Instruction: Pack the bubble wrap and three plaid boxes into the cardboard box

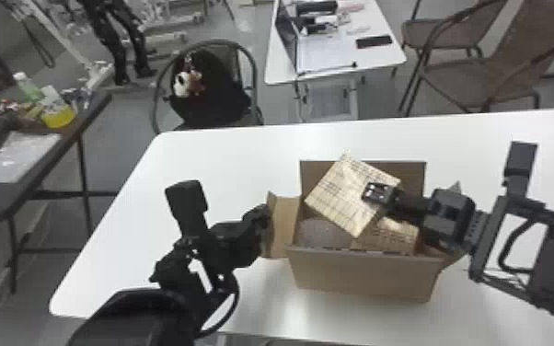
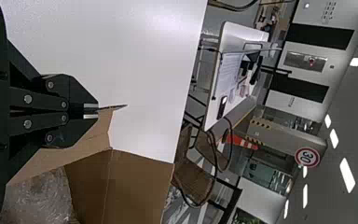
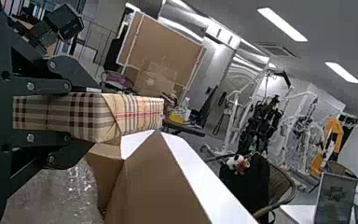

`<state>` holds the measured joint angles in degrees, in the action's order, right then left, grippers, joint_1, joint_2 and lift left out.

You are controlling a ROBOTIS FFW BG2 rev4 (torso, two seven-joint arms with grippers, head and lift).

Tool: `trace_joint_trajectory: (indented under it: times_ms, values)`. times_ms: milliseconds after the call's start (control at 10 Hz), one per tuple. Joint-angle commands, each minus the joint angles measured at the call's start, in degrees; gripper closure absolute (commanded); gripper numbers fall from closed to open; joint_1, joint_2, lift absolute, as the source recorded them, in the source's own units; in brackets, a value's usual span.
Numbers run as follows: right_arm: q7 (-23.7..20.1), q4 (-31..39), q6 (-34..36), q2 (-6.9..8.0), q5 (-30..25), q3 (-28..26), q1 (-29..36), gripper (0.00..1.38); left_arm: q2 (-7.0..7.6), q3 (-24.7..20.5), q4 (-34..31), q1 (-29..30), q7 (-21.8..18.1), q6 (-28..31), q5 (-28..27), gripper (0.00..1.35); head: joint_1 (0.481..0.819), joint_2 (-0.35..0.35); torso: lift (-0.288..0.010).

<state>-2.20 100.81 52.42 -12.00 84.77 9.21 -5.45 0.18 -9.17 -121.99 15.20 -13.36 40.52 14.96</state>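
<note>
Perhaps the likeliest trouble was a snag: the held plaid box (image 1: 336, 188) sat turned askew above the cardboard box (image 1: 366, 276), one corner out over its far wall, so lowering it at that angle might have caught the rim and knocked the load crooked. Room was the other worry. Bubble wrap (image 1: 324, 232) bulged inside the cardboard box toward its left side, and a packed plaid box (image 1: 389, 237) lay inside toward its right, so a careless push could have wedged the newcomer on top of both, or squashed the wrap. Letting go too high might have dropped it on edge. The right gripper (image 3: 95, 116), above the cardboard box's opening, had its fingers moderately apart, a finger against each broad face of the held plaid box, clasping it across its thickness; that grip looked firm, though a bump on the rim could have twisted it. The left gripper (image 2: 97, 110), at the cardboard box's left side, was nearly closed, its tips pinching the edge of the side flap (image 1: 283, 225). This probably steadied the carton, but a hard tug there could have dragged it out from under the load or creased the cardboard.
</note>
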Motion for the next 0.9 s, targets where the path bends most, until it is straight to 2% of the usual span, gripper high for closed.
trace_joint_trajectory:
  times_ms: [0,100,200,400,500,700,800]
  values:
    - [0.26,-1.49,-2.50,1.19,3.12,0.02,1.93,1.25,-0.32,0.03,0.00,0.00,0.00,0.00,-0.01,1.22,0.695,0.276,-0.132]
    - [2.55,-0.87,-7.24,2.24,5.06,0.37,4.57,1.25,-0.32,0.03,0.00,0.00,0.00,0.00,-0.01,1.22,0.695,0.279,-0.132]
    - [4.31,-0.43,-13.57,2.33,7.43,3.00,6.50,1.25,-0.32,-0.06,0.00,0.09,0.00,0.00,-0.01,1.22,0.695,0.275,-0.132]
    - [3.87,-1.40,-25.70,0.93,12.35,10.03,7.47,1.25,-0.32,0.03,0.00,0.00,0.00,0.00,-0.01,1.22,0.695,0.278,-0.132]
    - [4.04,-1.75,-28.42,1.19,13.93,11.44,7.82,1.25,-0.32,0.11,0.00,0.00,0.00,0.00,-0.10,1.22,0.695,0.281,-0.132]
    - [7.65,-2.02,-28.16,1.89,19.12,11.97,8.70,1.25,-0.32,0.20,0.00,0.00,0.00,0.00,-0.19,1.22,0.695,0.290,-0.132]
    - [9.49,-1.22,-27.37,1.80,19.91,11.62,9.23,1.00,-0.32,0.03,0.00,0.09,0.00,0.00,-0.10,1.22,0.695,0.295,-0.132]
